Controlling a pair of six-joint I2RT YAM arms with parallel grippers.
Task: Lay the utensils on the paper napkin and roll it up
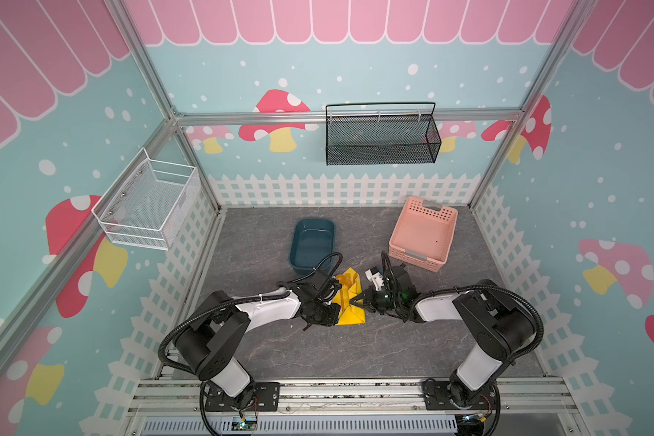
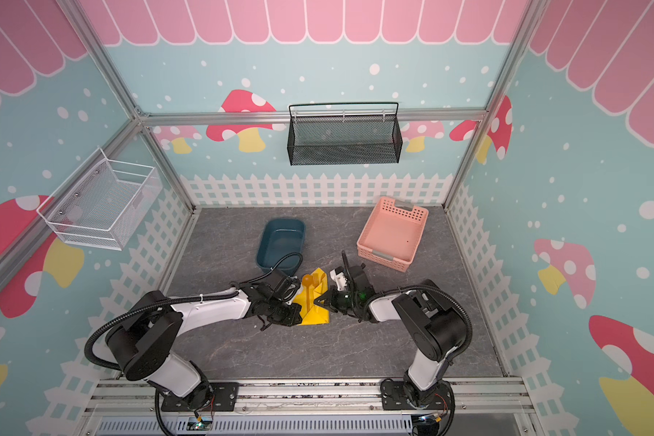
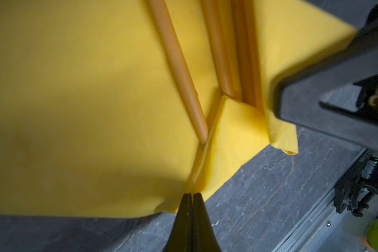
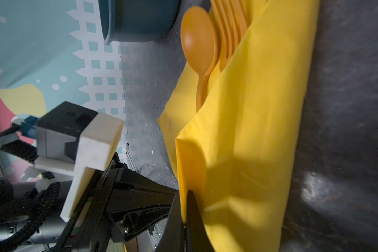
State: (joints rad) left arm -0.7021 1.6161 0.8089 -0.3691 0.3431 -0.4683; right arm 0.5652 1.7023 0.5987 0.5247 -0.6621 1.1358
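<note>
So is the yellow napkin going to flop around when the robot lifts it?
Probably floppy: the napkin folds and creases where the left gripper pinches it. Likely very light, being thin paper. The spoon, poking past its edge, might slide out.

The paper napkin (image 1: 353,316) is yellow, utensils (image 4: 198,41) orange, tub (image 1: 312,247) dark blue, basket (image 1: 421,236) pink, bench (image 1: 355,351) grey with pale veins.

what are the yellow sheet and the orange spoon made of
The yellow sheet looks like thin matte paper: it holds soft creases and folded edges. The orange spoon looks like smooth moulded plastic, with an even colour and faint sheen.
</note>
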